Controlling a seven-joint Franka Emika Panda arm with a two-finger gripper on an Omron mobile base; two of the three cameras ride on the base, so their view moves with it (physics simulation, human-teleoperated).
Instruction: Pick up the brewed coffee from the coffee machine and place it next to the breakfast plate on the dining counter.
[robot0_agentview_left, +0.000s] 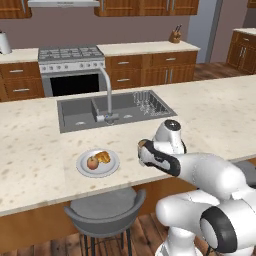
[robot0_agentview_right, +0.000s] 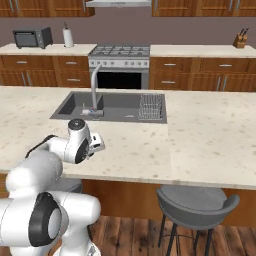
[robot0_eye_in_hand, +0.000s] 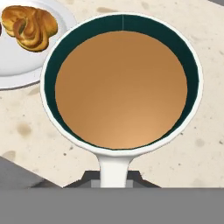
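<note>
One mug of brewed coffee — upright, handle toward the claw clamping it — beside the plate.

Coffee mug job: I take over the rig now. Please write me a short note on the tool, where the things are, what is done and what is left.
Tool: shut on the mug handle, judging by the hand view; fingertips are hidden under it.
Mug: full of brown coffee, held over the dining counter, beside the plate. I cannot tell if it touches the counter.
Plate: near the counter's front edge, with fruit and pastry.
Done: mug brought next to the plate.
Left: set it down, open the tool, pull back.
</note>
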